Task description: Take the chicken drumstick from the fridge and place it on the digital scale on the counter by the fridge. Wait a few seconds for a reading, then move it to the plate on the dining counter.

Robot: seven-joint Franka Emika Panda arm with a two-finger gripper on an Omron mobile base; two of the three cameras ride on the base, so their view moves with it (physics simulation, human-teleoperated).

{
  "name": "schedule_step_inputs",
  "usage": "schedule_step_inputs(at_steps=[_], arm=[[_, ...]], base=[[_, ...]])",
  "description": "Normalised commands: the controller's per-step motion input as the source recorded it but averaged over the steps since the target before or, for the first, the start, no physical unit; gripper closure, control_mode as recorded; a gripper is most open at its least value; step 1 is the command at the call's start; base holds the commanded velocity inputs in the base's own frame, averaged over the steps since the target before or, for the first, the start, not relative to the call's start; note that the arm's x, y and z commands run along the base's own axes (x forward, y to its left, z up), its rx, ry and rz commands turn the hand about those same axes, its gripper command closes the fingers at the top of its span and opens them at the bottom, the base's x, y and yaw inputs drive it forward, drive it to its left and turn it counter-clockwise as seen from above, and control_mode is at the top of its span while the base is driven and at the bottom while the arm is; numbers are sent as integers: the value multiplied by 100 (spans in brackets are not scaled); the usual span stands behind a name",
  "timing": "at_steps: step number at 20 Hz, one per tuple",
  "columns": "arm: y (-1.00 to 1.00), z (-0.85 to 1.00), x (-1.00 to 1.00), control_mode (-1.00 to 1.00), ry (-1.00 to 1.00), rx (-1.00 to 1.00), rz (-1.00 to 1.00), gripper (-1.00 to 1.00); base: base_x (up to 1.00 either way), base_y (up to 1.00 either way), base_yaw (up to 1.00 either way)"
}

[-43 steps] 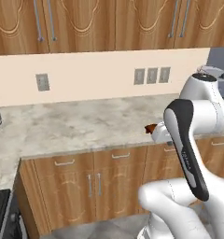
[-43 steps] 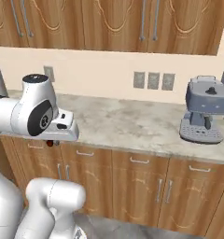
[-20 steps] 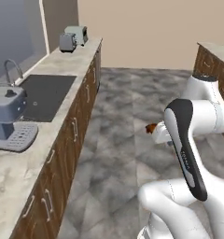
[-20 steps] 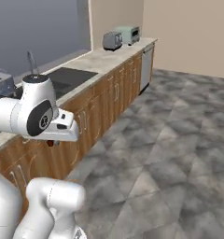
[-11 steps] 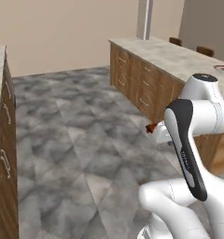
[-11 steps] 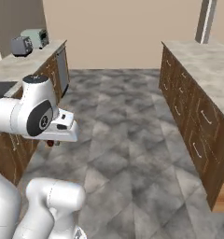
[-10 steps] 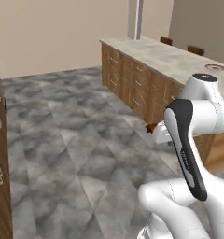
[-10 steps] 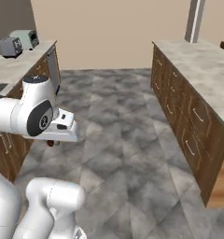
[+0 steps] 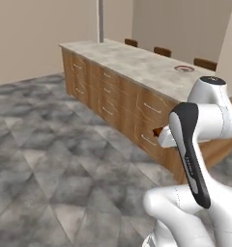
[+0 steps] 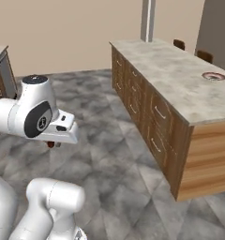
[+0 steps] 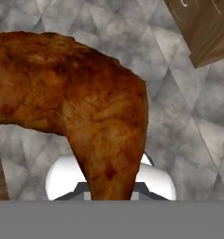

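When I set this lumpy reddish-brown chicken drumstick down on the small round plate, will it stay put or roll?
The lumpy reddish-brown chicken drumstick looks bent and uneven, so it will probably settle on a side instead of rolling far. Its surface looks glossy, so it may be somewhat slippery and slide. The small round plate on the beige marbled dining counter looks shallow, so release low.

A grey stone-patterned tile floor (image 9: 50,159) spreads across the room, meeting plain beige walls (image 10: 63,28). A pale slim pillar (image 9: 100,20) rises at the far end of the room. Three dark chair backs (image 9: 162,50), possibly stools, stand in a row further back.
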Motion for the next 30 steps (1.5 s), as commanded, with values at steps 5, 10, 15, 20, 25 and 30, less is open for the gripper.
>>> schedule_step_inputs(at_steps=[5, 10, 15, 20, 25, 30], arm=[[0, 0, 0, 100, 0, 0, 0, 100], [0, 0, 0, 100, 0, 0, 0, 100], [0, 0, 0, 100, 0, 0, 0, 100], [0, 0, 0, 100, 0, 0, 0, 100], [0, 0, 0, 100, 0, 0, 0, 100], [0, 0, 0, 100, 0, 0, 0, 100]], base=[[97, -97, 0], [67, -100, -5], [40, -100, -8], [36, -100, -5], [35, -100, -7], [29, -100, -5]])
